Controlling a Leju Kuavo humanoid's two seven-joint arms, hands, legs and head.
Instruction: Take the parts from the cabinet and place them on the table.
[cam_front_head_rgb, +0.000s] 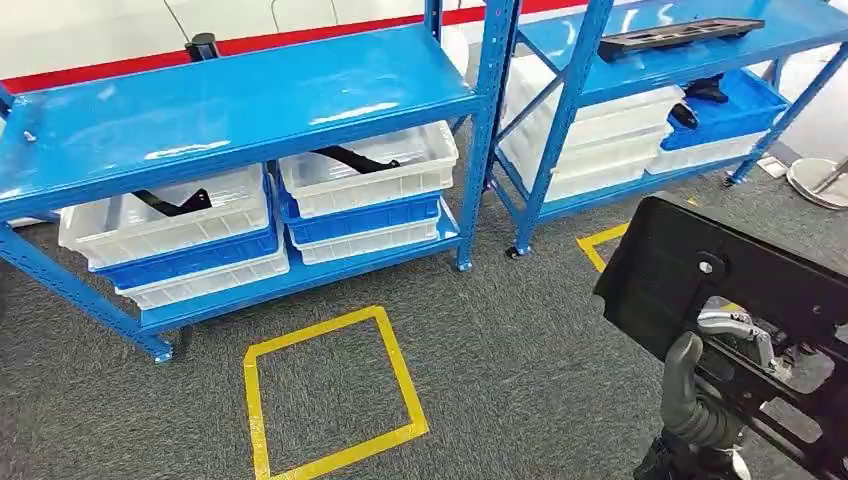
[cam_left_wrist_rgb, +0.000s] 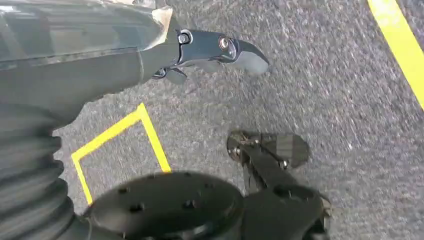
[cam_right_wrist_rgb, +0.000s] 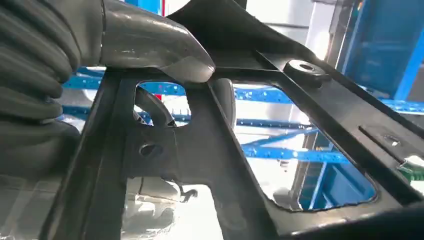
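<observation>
The right hand (cam_front_head_rgb: 722, 345) grips a flat black frame part (cam_front_head_rgb: 730, 275), fingers (cam_right_wrist_rgb: 150, 47) clamped over its edge, raised above the grey carpet (cam_front_head_rgb: 500, 350) in front of blue shelving (cam_front_head_rgb: 240, 100). The left hand (cam_left_wrist_rgb: 210, 50) hangs empty, fingers apart.

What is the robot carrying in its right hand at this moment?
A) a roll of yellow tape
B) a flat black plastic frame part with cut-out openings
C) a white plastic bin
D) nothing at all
B: the right hand has its thick grey thumb pressed on top of a flat black plastic frame part with cut-out openings.
</observation>
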